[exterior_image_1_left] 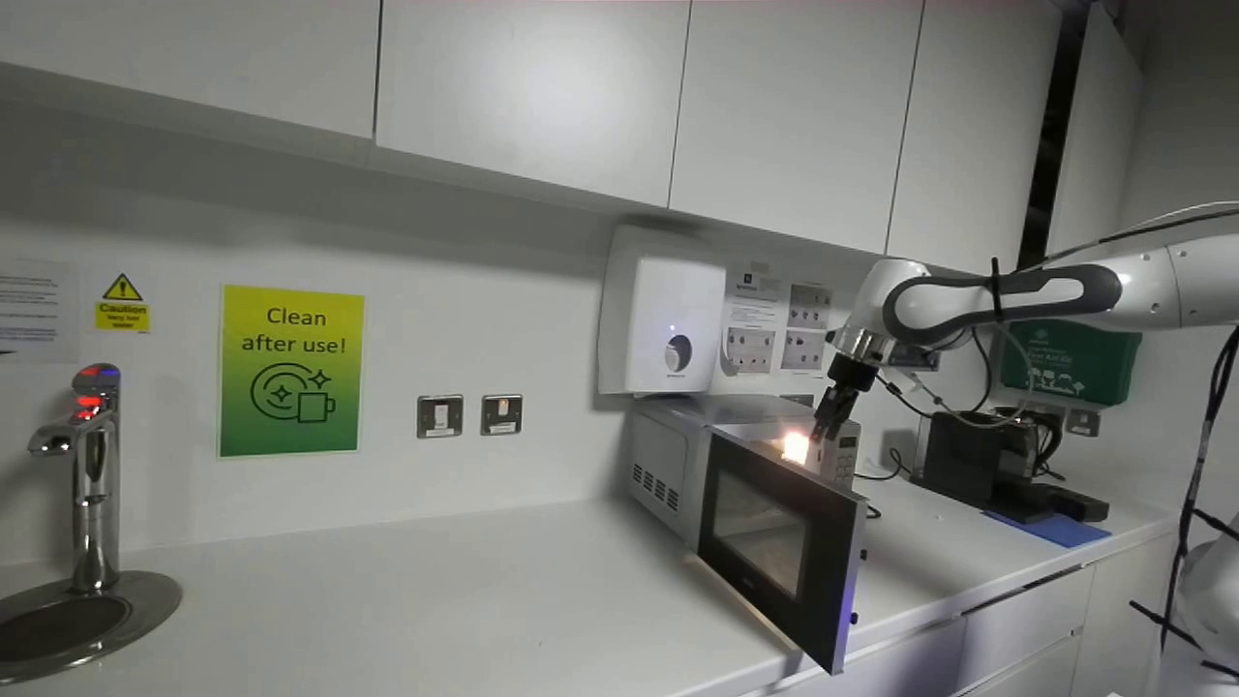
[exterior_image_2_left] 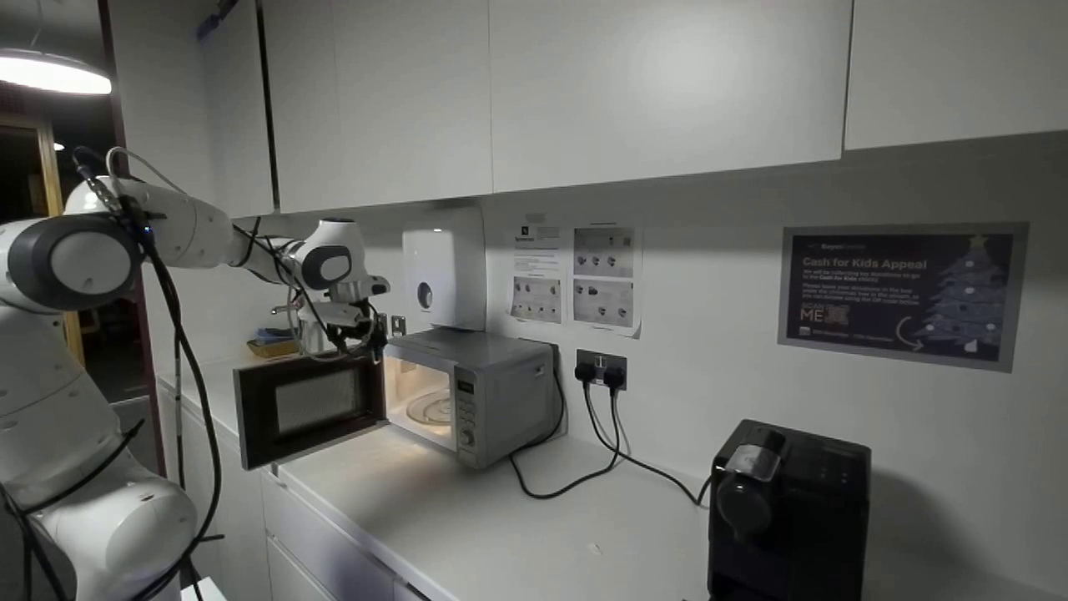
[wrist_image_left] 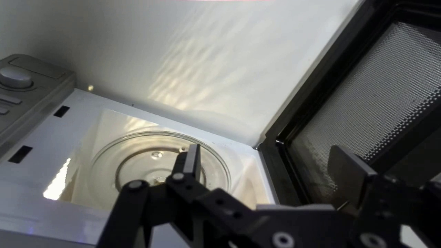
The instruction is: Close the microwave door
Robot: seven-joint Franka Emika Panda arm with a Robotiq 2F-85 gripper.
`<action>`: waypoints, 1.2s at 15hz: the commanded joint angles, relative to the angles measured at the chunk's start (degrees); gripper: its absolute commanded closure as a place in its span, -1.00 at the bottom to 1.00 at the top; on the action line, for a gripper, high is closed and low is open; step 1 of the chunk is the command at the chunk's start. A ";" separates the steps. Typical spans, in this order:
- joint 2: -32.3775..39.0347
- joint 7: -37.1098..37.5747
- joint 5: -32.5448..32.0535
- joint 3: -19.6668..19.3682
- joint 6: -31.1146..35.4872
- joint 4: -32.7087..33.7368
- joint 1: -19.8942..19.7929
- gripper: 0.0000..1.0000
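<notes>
Two fingers [wrist_image_left: 191, 162] of the gripper [wrist_image_left: 265, 151] stand wide apart in the wrist view, near the lit inside of the microwave [exterior_image_2_left: 501, 392]. The microwave door [exterior_image_2_left: 309, 405] is open, and in both exterior views it reaches past the edge of the counter [exterior_image_2_left: 467, 517].

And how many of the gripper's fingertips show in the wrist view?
2. One fingertip shows left of centre, with the glass turntable behind it; the other fingertip shows right of centre, with the microwave door behind it. Neither tip looks hidden.
</notes>
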 commanded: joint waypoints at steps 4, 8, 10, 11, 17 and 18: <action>2.32 0.28 0.27 2.58 -2.91 6.17 2.21 -1.00; 3.72 0.33 0.40 3.89 -3.24 8.53 2.97 -1.00; 4.94 0.33 0.45 4.49 -3.51 10.00 3.33 -1.00; 5.52 0.61 0.29 4.88 -3.46 10.62 3.51 -1.00; 9.18 4.51 0.00 7.88 -3.97 14.55 4.04 -1.00; 9.78 6.10 -0.70 8.50 -4.33 15.24 4.09 -1.00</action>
